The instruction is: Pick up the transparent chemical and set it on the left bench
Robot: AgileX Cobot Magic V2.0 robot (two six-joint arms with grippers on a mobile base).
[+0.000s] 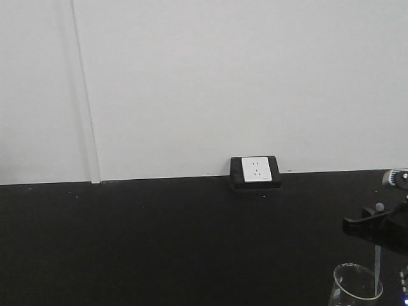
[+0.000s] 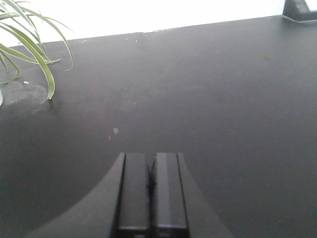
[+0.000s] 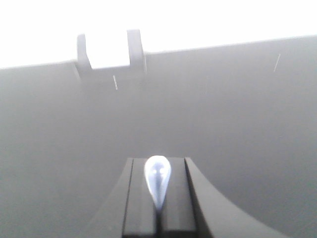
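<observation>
My right gripper [image 3: 158,161] is shut on the stem of the transparent chemical [image 3: 157,179], a colourless pipette its rounded end sticking out above the jaws. In the front view the right gripper [image 1: 375,223] is at the far right, above the black worktop, with the pipette's thin stem [image 1: 378,256] hanging down from it. My left gripper [image 2: 151,156] is shut and empty, low over bare black worktop. The left bench with its white bins is out of view.
The black worktop [image 1: 159,236] ahead has a white wall socket [image 1: 256,171] at its back edge against a white wall. A clear glass beaker [image 1: 357,288] stands at the bottom right, just below the right gripper. Green plant leaves [image 2: 29,44] hang at the left.
</observation>
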